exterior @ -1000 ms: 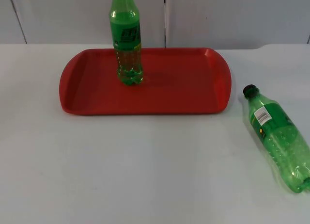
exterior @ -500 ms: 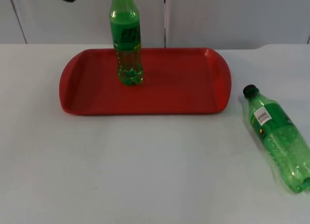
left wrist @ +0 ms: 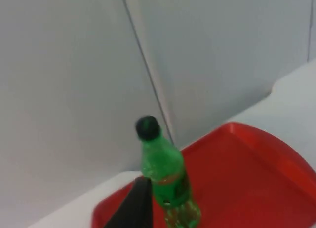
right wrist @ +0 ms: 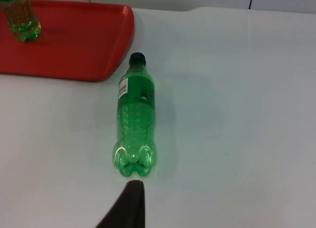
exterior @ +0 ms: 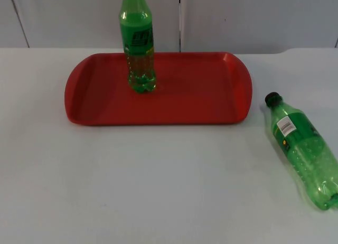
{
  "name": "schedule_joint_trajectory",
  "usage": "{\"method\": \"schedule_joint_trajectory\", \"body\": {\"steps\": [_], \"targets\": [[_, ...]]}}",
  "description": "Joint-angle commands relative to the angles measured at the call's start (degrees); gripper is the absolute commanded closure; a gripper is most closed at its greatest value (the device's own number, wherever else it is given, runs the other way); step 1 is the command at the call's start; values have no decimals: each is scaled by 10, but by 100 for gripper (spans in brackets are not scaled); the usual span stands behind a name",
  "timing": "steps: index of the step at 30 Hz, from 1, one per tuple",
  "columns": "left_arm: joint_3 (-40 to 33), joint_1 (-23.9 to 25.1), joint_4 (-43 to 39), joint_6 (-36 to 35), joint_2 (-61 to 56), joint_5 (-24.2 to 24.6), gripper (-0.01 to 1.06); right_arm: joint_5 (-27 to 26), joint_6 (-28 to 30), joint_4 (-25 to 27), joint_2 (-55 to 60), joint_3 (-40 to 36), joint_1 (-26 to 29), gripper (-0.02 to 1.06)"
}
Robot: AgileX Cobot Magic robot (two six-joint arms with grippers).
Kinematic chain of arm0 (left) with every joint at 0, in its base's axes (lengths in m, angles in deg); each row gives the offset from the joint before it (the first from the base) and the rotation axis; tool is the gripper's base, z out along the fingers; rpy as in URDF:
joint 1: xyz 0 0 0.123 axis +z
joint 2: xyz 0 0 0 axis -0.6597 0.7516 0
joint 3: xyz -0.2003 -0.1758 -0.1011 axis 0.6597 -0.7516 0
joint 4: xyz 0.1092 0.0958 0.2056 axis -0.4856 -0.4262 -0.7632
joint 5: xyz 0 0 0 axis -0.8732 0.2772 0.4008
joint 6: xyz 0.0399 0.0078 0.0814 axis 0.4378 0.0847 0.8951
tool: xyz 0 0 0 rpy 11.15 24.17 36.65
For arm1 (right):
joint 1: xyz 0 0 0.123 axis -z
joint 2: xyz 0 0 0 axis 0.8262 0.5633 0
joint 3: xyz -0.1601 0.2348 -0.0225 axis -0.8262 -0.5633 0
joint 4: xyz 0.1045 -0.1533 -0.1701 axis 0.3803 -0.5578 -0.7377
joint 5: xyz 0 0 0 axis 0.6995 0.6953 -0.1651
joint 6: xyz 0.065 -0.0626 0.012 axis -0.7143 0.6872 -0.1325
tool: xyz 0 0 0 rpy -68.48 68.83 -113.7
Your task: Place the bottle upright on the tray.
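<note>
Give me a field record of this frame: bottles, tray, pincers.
tray: red tray, on the white table, near the wall
upright bottle: green bottle standing on the tray; black cap seen from the left wrist
lying bottle: second bottle on its side on the table, off the tray's right end, cap toward the tray
left pincer: raised above the upright bottle, clear of it
right pincer: behind the base of the lying bottle, not touching
task state: one bottle placed, one left

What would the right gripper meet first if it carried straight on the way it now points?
Probably the lying bottle: its base faces the right gripper's fingertip, cap pointing away toward the red tray. White table separates them; depth is unclear.
</note>
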Motion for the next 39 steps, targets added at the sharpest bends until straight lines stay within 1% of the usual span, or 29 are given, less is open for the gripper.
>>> {"method": "schedule_joint_trajectory", "body": {"steps": [1,5,6,9,11,12,16,17,22,23,25,28,32,37,39], "targets": [[-5,-1,-5,3,-24,17,0,1,2,1,-2,-1,3,-1],[-34,-1,23,2,-84,62,0,1,2,1,-2,-1,3,-1],[-34,-1,23,2,-84,62,0,1,2,1,-2,-1,3,-1],[-68,-1,44,4,-124,93,0,1,2,1,-2,-1,3,-1],[-96,-1,56,8,-151,96,0,1,2,1,-2,-1,3,-1],[-96,-1,56,8,-151,96,0,1,2,1,-2,-1,3,-1],[-134,-1,147,62,-212,118,0,1,2,1,-2,-1,3,-1],[-134,-1,147,62,-212,118,0,1,2,1,-2,-1,3,-1],[-162,-1,235,141,-274,164,0,1,2,1,-2,-1,3,-1],[-162,-1,235,141,-274,164,0,1,2,1,-2,-1,3,-1],[-176,-1,260,145,-298,168,0,1,2,1,-2,-1,3,-1],[-191,-1,274,145,-323,169,0,1,2,1,-2,-1,3,-1],[-214,-1,279,145,-378,205,0,1,2,1,-2,-1,3,-1],[-235,-1,279,145,-428,209,0,1,2,1,-2,-1,3,-1],[-248,-1,279,145,-468,218,0,1,2,1,-2,-1,3,-1]]}}
